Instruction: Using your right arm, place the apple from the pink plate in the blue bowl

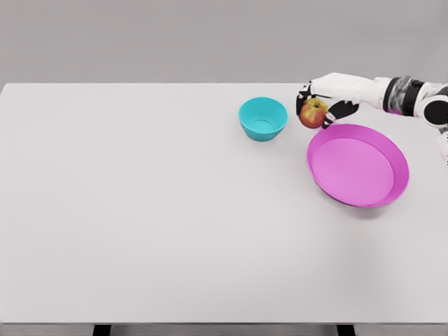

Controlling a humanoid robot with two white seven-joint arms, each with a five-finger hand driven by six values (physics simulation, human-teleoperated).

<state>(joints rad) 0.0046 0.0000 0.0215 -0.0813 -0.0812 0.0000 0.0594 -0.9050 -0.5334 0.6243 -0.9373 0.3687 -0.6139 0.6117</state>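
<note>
One apple, red with yellow patches, is held in the right hand, whose fingers are curled around it from above and behind. The apple is seen in the air, clear of both containers, with its lower part showing below the palm. Only one hand is shown in the head view; its white arm is extended in from the right edge, with a dark grey wrist band behind the palm.

One pink plate is found just below and to the right of the hand, its far rim lying almost under the held apple. Nothing is carried in the plate's flat inner surface.

One blue bowl, teal in shade, is placed to the left of the hand, near but not touching the apple; a narrow strip of table is seen between them. The inside of the bowl is shown without contents.

Both containers are borne by one white table, which stretches well away to the left and below the hand. Two dark leg tops are seen at the table's near edge.

In all, one apple, one plate, one bowl and one hand are counted.
</note>
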